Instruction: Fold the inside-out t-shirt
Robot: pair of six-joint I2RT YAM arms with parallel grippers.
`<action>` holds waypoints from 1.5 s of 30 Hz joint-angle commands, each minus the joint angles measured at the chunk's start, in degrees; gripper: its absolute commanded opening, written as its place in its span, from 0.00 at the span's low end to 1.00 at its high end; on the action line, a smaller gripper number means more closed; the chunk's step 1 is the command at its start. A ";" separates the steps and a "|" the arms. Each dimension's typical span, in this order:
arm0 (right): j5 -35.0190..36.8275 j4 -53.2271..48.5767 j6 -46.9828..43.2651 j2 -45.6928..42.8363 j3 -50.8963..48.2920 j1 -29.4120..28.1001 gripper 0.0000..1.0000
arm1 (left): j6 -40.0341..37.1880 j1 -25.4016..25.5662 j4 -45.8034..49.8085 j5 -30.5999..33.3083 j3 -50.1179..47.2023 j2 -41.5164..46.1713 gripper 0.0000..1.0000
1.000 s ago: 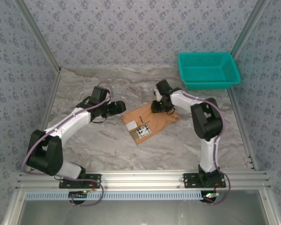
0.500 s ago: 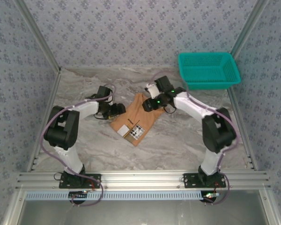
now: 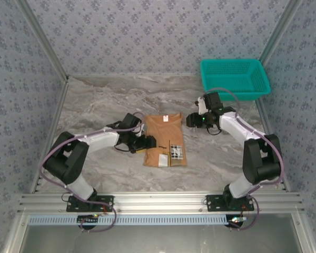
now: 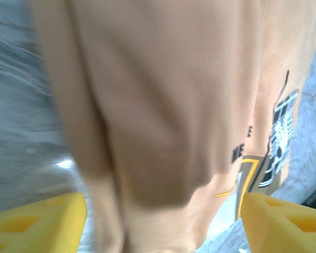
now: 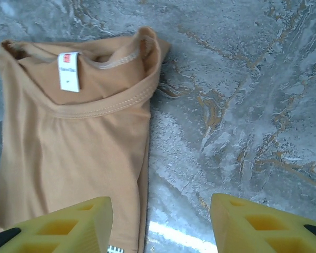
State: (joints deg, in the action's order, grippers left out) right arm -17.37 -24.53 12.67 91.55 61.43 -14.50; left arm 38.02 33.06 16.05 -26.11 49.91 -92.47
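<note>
In the last second the t-shirt (image 3: 163, 136) has swung round. It lay askew on the table (image 3: 95, 105) with the right claw (image 3: 191, 121) down on its far corner. Now it lies square as a narrow folded strip, with the collar (image 5: 116, 95) at the far end and the printed graphic (image 3: 175, 152) at the near end. The right claw has come off the cloth and drawn back, so the collar end sits just to its left, near but apart. In the right wrist view its jaws stand wide with nothing gripped. The shirt's long edge runs down between its two fingers, and the white label (image 5: 68, 71) lies ahead and to the left, inside the neckline. The left claw (image 3: 148, 143) has shifted in too and is now at the strip's left long edge, with the shirt immediately to its right. From above I cannot tell whether it touches the cloth. In the left wrist view its jaws are spread wide, the blurred tan fabric and its print lie ahead of and under them, and nothing is pinched. I judge that the straightening is finished and the lengthwise folds are in. What remains is probably a crosswise fold, one short end over the other, which would need both claws to take a fresh grip on the corners of one end.
</note>
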 commanded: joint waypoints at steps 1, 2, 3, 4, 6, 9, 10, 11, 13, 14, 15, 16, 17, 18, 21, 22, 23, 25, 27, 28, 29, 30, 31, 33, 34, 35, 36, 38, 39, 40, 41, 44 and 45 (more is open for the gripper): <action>-1.15 2.87 2.14 5.55 4.11 -0.62 0.57 | -3.42 -5.12 3.50 7.25 4.10 3.17 0.78; -1.71 3.09 2.19 7.60 5.75 -0.76 0.58 | -3.82 -6.71 2.84 7.45 4.82 3.02 0.79; -2.94 3.10 2.10 9.93 8.54 -0.73 0.60 | -4.32 -8.35 1.39 7.43 5.78 2.42 0.80; -3.84 3.55 1.97 12.08 10.81 -0.75 0.62 | -4.75 -9.60 0.33 7.74 7.07 1.31 0.80; -4.52 3.99 1.84 16.24 14.47 -1.27 0.66 | -5.75 -11.33 -1.45 7.10 10.35 -2.30 0.81; -5.74 2.68 0.91 21.60 19.34 -1.74 0.69 | -7.45 -12.53 -2.25 6.03 15.90 -9.33 0.81; -5.96 2.17 0.49 23.04 20.42 -1.77 0.70 | -7.98 -12.74 -2.09 5.04 17.91 -11.68 0.81; -6.45 1.70 0.14 23.94 21.10 -1.76 0.70 | -8.58 -12.84 -2.04 4.03 19.47 -13.57 0.81; -6.76 1.70 -0.16 25.56 21.95 -1.80 0.71 | -9.74 -12.59 -1.73 2.39 22.93 -16.90 0.81; -6.72 1.77 -0.98 26.12 22.39 -1.76 0.71 | -10.40 -12.41 -1.31 2.04 24.25 -18.11 0.80; -6.40 2.04 -1.87 26.71 22.83 -1.84 0.71 | -11.13 -12.09 -0.75 2.03 25.74 -19.28 0.80; -6.62 2.29 -1.94 27.29 23.05 -1.95 0.71 | -12.04 -11.73 -0.67 2.10 26.91 -20.30 0.80; -6.67 2.23 -2.02 27.94 23.48 -2.09 0.72 | -12.46 -11.46 -0.20 2.51 27.88 -21.29 0.80; -6.63 1.82 -2.28 28.69 23.96 -2.20 0.72 | -12.91 -11.22 0.56 2.45 29.26 -22.54 0.80; -6.79 0.87 -3.18 29.86 24.30 -2.44 0.72 | -13.39 -10.67 0.33 1.66 30.37 -24.70 0.80; -7.33 0.90 -3.51 29.96 24.03 -2.48 0.72 | -13.41 -10.41 -0.19 1.08 30.41 -25.27 0.80; -7.48 0.96 -3.69 30.00 23.92 -2.61 0.72 | -13.41 -10.19 -0.29 0.37 30.59 -25.83 0.80; -7.90 1.07 -3.95 29.76 23.50 -3.10 0.72 | -13.50 -9.46 -0.74 -0.61 30.93 -26.59 0.78; -8.19 1.15 -4.01 29.65 23.25 -3.62 0.71 | -13.76 -8.78 -1.08 -0.94 30.95 -27.02 0.77; -8.45 1.10 -3.89 29.73 23.21 -3.85 0.70 | -13.84 -8.57 -0.94 -1.05 30.90 -27.13 0.76; -8.70 1.12 -3.83 29.74 23.13 -4.12 0.70 | -13.85 -8.45 -1.17 -1.17 30.59 -27.08 0.75; -8.91 1.13 -3.81 29.89 23.06 -4.37 0.69 | -13.73 -8.37 -1.60 -1.23 30.12 -27.11 0.74; -8.82 1.02 -3.70 30.07 23.03 -4.56 0.69 | -13.51 -8.36 -1.96 -1.27 29.62 -27.21 0.73; -9.14 0.98 -3.66 30.27 22.90 -4.92 0.68 | -13.58 -8.36 -2.46 -1.87 28.83 -27.50 0.70; -9.26 1.13 -3.55 30.36 22.65 -5.20 0.67 | -13.50 -8.37 -2.97 -2.26 28.37 -27.59 0.69; -9.50 1.16 -3.42 30.35 22.44 -5.48 0.66 | -13.43 -8.38 -3.48 -2.61 27.92 -27.72 0.67; -9.67 1.25 -3.31 30.35 22.25 -5.70 0.65 | -13.41 -8.37 -3.76 -3.27 27.70 -27.84 0.65; -10.16 1.33 -3.18 30.36 21.82 -6.13 0.64 | -13.41 -8.33 -4.25 -4.05 27.36 -27.94 0.63; -10.47 1.38 -3.17 30.35 21.65 -6.31 0.63 | -13.50 -8.28 -4.51 -4.36 27.01 -27.94 0.62; -10.86 1.76 -2.97 30.27 21.31 -6.41 0.62 | -13.54 -8.28 -4.94 -4.68 26.76 -28.01 0.61; -11.20 2.23 -2.70 30.27 20.90 -6.44 0.60 | -13.59 -8.27 -5.42 -4.97 26.60 -28.10 0.60; -12.89 3.86 -1.69 30.31 20.05 -6.50 0.57 | -13.50 -8.28 -6.26 -6.27 26.29 -28.96 0.54; -13.35 4.18 -1.53 30.28 19.94 -6.46 0.55 | -13.41 -8.27 -6.67 -6.71 26.07 -29.32 0.53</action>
State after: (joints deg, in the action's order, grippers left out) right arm -27.49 -20.43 10.07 120.44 82.63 -20.67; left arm 24.91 23.57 10.35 -27.51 77.65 -119.02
